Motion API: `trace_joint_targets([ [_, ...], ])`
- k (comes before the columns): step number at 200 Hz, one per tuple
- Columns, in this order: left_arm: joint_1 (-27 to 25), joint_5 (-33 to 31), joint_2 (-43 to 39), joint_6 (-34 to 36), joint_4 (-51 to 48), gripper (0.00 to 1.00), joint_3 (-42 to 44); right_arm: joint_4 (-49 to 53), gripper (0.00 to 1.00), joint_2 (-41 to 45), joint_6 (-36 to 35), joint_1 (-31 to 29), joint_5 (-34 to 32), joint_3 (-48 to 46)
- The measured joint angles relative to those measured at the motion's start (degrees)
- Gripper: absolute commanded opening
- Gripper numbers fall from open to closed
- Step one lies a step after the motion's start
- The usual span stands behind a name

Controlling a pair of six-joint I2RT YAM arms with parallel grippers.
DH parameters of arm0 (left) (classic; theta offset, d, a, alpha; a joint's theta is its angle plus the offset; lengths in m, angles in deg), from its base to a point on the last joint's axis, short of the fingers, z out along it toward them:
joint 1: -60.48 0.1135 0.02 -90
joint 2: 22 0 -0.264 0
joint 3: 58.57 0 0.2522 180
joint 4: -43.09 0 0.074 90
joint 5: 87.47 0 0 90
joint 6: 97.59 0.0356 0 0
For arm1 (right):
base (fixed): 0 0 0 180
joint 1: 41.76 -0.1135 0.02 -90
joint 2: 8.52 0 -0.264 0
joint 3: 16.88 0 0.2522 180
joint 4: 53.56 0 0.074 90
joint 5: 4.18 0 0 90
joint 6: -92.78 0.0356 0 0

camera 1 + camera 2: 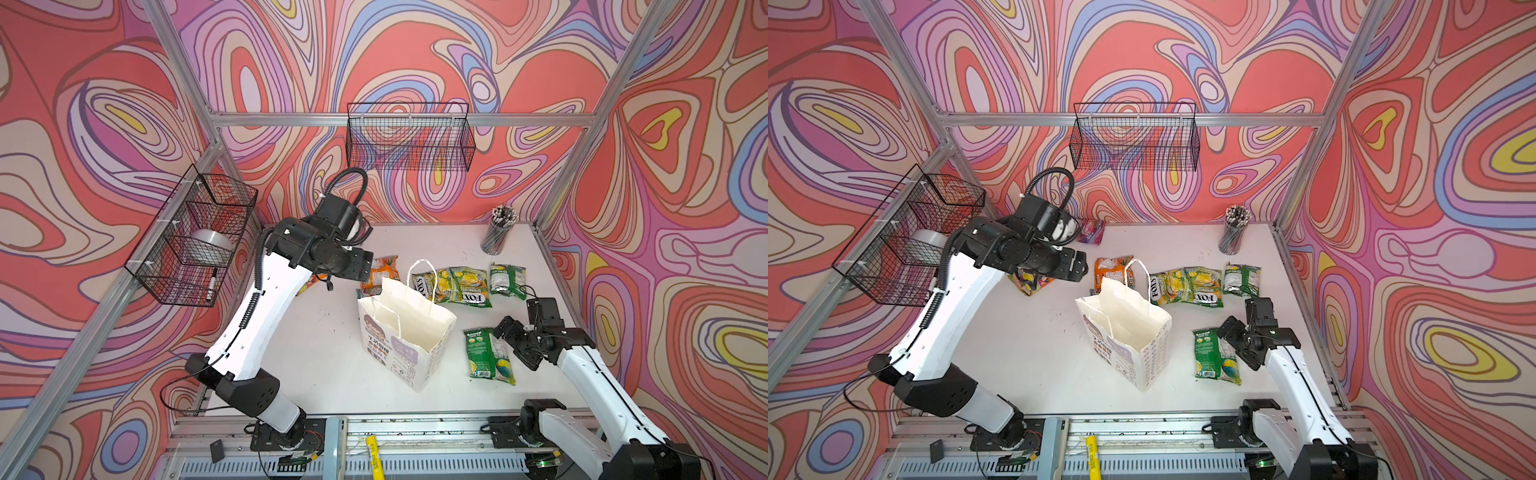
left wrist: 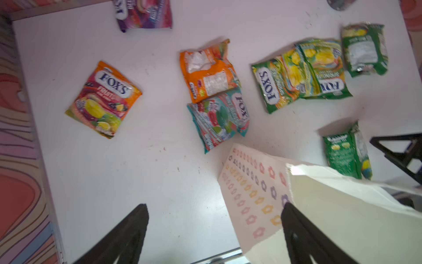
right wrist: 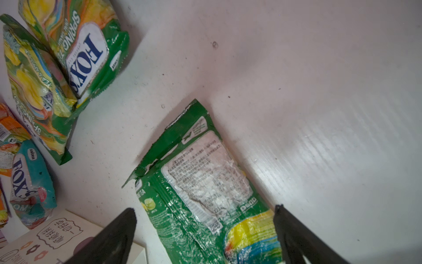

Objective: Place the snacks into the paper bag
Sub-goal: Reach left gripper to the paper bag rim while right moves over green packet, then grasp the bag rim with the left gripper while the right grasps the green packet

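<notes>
The white paper bag (image 1: 405,332) (image 1: 1125,332) stands upright and open at mid-table. Snacks lie around it: an orange packet (image 1: 380,270), two overlapping green-yellow FOX'S packets (image 1: 457,286), a green packet (image 1: 507,280) farther right, and a green packet (image 1: 488,353) beside the bag. A teal packet (image 2: 219,118), an orange fruit packet (image 2: 102,98) and a purple packet (image 1: 1092,230) also show. My left gripper (image 2: 214,205) hangs open and empty above the table, just behind the bag's patterned side (image 2: 253,189). My right gripper (image 3: 204,208) is open, its fingers straddling the near green packet (image 3: 205,182).
A black wire basket (image 1: 409,137) hangs on the back wall and another (image 1: 195,237) on the left wall. A cup of pencils (image 1: 498,232) stands at the back right corner. A yellow marker (image 1: 374,455) lies on the front rail.
</notes>
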Motion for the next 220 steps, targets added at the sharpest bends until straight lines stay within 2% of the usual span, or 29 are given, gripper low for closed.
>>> trace_joint_targets([
  [22, 1.1, -1.2, -1.2, 0.1, 0.2, 0.91, -1.9, -0.5, 0.98, 0.0, 0.3, 0.0, 0.5, -0.5],
  [62, 0.3, 13.0, -2.7, 4.0, 1.9, 0.88, -1.6, -1.3, 0.98, -1.3, 0.5, 0.0, 0.8, -0.5],
  [90, -3.9, 16.4, -1.7, 7.1, 1.9, 0.88, 0.3, -1.3, 0.98, -1.4, 0.5, 0.0, 0.9, -0.5],
  [106, -6.4, 17.0, -0.9, 8.1, 1.7, 0.85, 1.7, -1.3, 0.98, -1.1, 0.5, 0.0, 1.0, -0.5],
  [124, -7.9, 16.4, 0.5, 8.6, 1.4, 0.77, 2.9, -1.3, 0.99, -0.7, 0.5, 0.0, 1.8, -0.5],
  [161, -8.1, 12.3, 1.8, 8.2, 0.3, 0.71, 5.9, -1.2, 0.99, -0.6, 0.5, 0.0, 2.8, -0.5],
  [220, -8.2, 12.1, 5.2, 7.8, -0.1, 0.47, 6.8, -1.3, 0.98, -3.0, 0.0, 0.0, 3.2, -2.0],
])
